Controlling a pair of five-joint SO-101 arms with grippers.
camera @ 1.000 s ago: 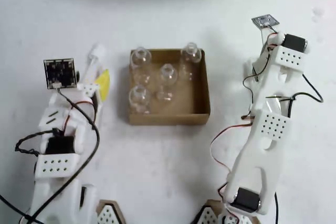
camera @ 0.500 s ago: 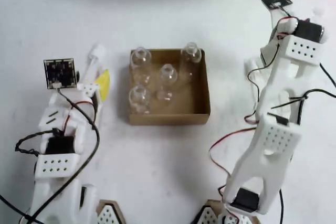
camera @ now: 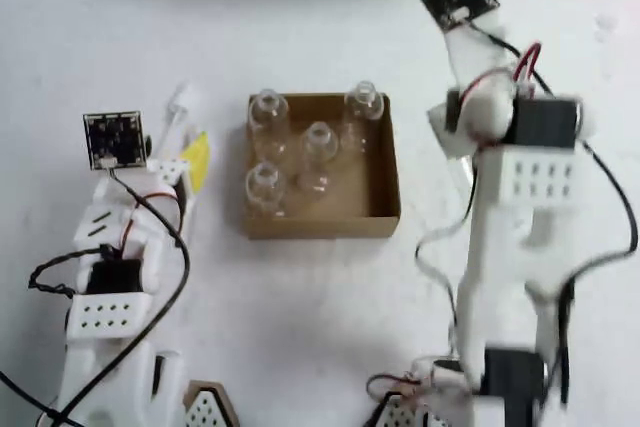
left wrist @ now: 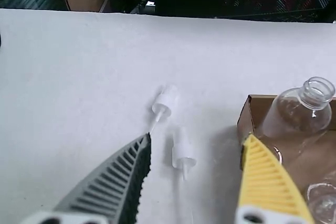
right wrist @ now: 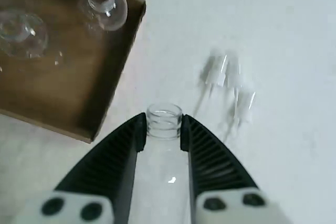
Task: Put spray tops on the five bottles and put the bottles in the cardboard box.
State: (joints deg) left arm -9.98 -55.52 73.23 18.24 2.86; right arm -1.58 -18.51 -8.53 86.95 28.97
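The right hand (right wrist: 163, 125) was closed on the neck of a clear bottle (right wrist: 160, 187), with one black finger touching each side just under the open rim. That bottle had no top on it. Beyond this hand's fingertips, three spray tops (right wrist: 233, 77) lay close together on the white counter (right wrist: 294, 35). Off to the other side of the fingertips stood the cardboard box (right wrist: 113, 98), near the held bottle but apart from it. In the high view, four bottles (camera: 318, 139) stood upright inside the box, all with open mouths.

The left hand (left wrist: 197, 142) was spread wide and held nothing. One spray top (left wrist: 182, 153) lay on the counter between its grey finger (left wrist: 118, 182) and yellow finger (left wrist: 265, 182), touching neither. A second top (left wrist: 165, 99) lay just ahead of the grey tip. A corner of the box, with a bottle inside, sat just beyond the yellow finger.
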